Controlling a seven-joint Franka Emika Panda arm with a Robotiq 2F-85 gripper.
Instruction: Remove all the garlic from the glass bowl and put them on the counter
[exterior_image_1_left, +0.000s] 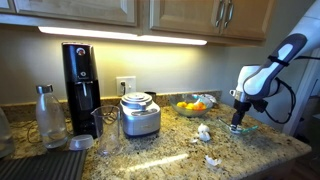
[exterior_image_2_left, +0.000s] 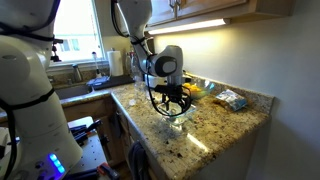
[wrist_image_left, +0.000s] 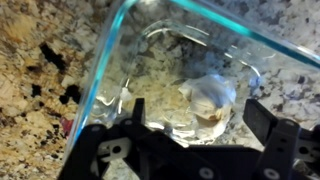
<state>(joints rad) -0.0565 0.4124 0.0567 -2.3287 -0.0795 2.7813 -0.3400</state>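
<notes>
Granite bench (exterior_image_1_left: 155, 152) carries two garlic bulbs (exterior_image_1_left: 204, 131) already out; hand (wrist_image_left: 198, 118), spread wide and empty, hangs in the glass bowl (wrist_image_left: 105, 75), where apparently one bulb (wrist_image_left: 210, 93) is left (wrist view blurred).

A tall black machine (exterior_image_1_left: 82, 80) stands between a glass bottle (exterior_image_1_left: 48, 115) and a squat silver appliance (exterior_image_1_left: 140, 115). A bowl of orange and yellow fruit (exterior_image_1_left: 193, 105) sits beyond, under wooden cabinets (exterior_image_1_left: 100, 10). A sink (exterior_image_2_left: 75, 91) lies below a bright window (exterior_image_2_left: 80, 30).
</notes>
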